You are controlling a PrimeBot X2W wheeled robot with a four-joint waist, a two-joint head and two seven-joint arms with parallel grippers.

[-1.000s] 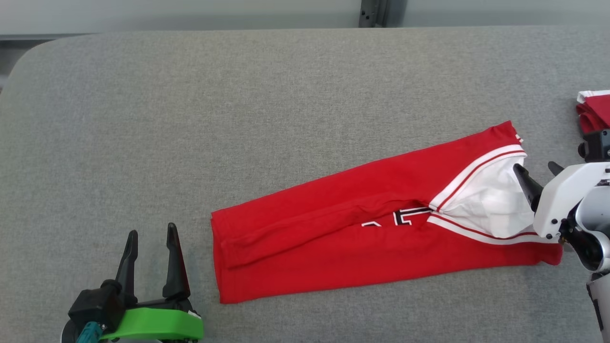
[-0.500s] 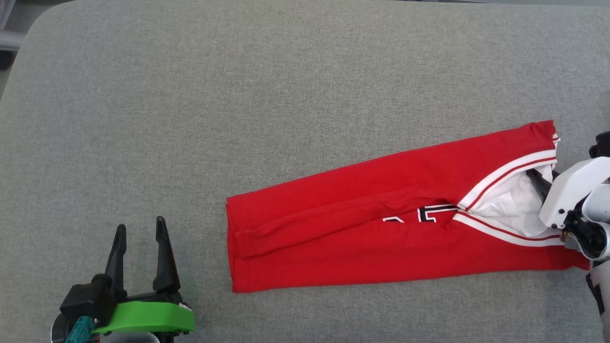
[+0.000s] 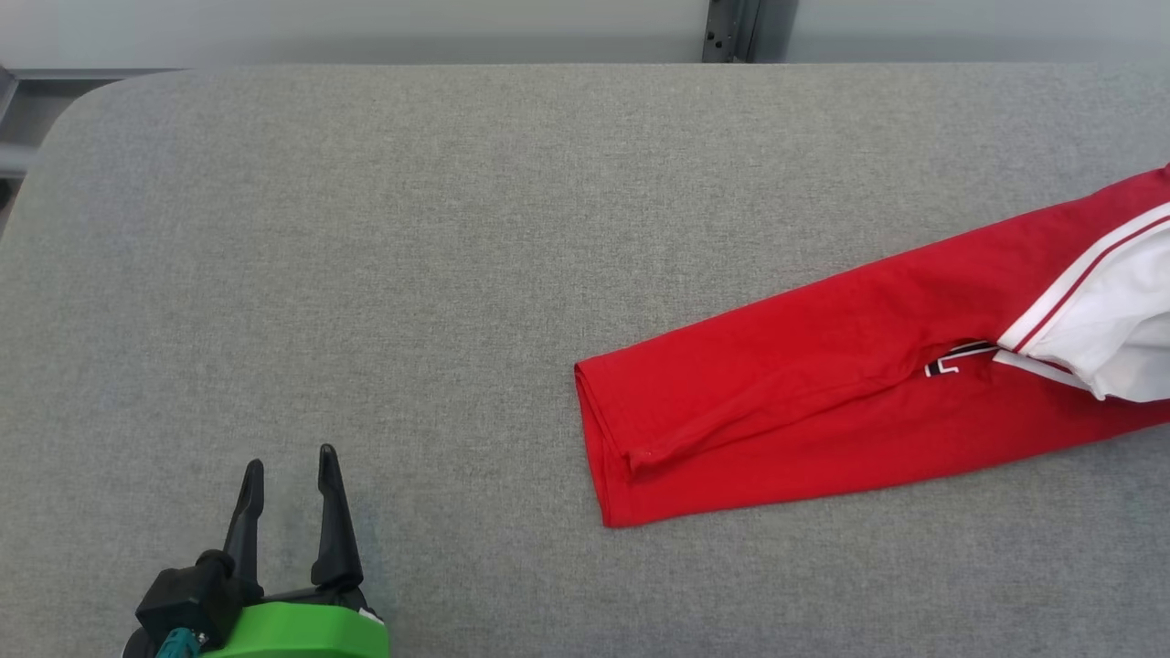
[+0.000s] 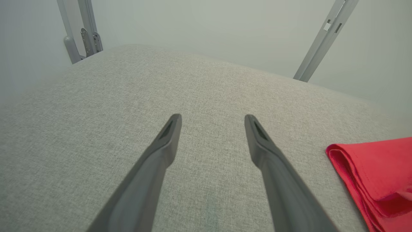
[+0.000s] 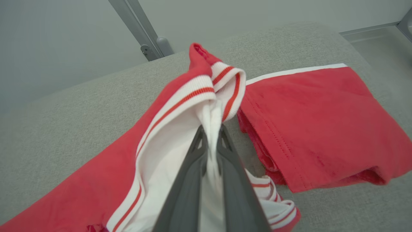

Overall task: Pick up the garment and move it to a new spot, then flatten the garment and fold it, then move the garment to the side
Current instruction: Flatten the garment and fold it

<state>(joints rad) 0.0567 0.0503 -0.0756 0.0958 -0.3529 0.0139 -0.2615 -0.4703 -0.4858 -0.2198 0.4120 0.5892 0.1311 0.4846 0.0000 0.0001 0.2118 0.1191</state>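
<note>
- Red knit garment with white-and-red striped trim: folded into a long narrow strip, lying on the grey fabric-covered table, toward its right side.
- Right end effector: pinched tight on the garment's white inner layer at the trimmed end, which is bunched upward.
- Left end effector: spread wide, empty, well apart from the hem.
- Progress, my read: flatten looks done; the fold is still under way, the move to the side not begun.
- Right wrist view gives the grip and a second folded red cloth just beside; head view gives the strip's length and hem.
</note>
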